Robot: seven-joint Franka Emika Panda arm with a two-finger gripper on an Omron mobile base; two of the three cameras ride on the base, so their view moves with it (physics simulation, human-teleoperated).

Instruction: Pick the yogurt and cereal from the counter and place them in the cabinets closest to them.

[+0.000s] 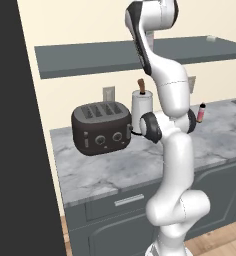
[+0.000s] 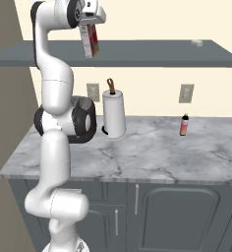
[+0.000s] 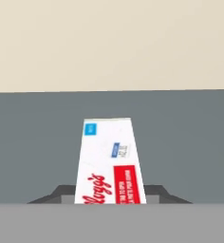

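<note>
One box is hanging high in the air, and the risk is plain to see: the cereal [image 2: 90, 41] is dangling far above the cabinets [image 2: 137, 55], right at the front edge of that long grey-blue shelf slab, so if the claw [image 2: 91, 22] is letting go too early, or too near the lip, the box could be tipping forward and dropping to the counter [image 2: 152, 147] below. It is also hanging a little tilted in the right base view, so a bottom corner could be catching the shelf edge as it is going in, twisting the box in the grip. Judging from here, the arm is needing more reach toward the wall before any release. The claw is clenched on the cereal, gripping it by its upper end, with the box hanging straight down beneath the fingers; in the hand view its white side panel [image 3: 110, 161] is rising up the middle of the frame against the grey shelf surface. Down on the counter, the toaster [image 1: 101, 127], the paper-towel roll [image 2: 114, 115] and the slim pink-red bottle [image 2: 184, 125] are all standing well below the action, and a small pale object [image 2: 197, 43] is sitting far along the shelf, too small to identify.
</note>
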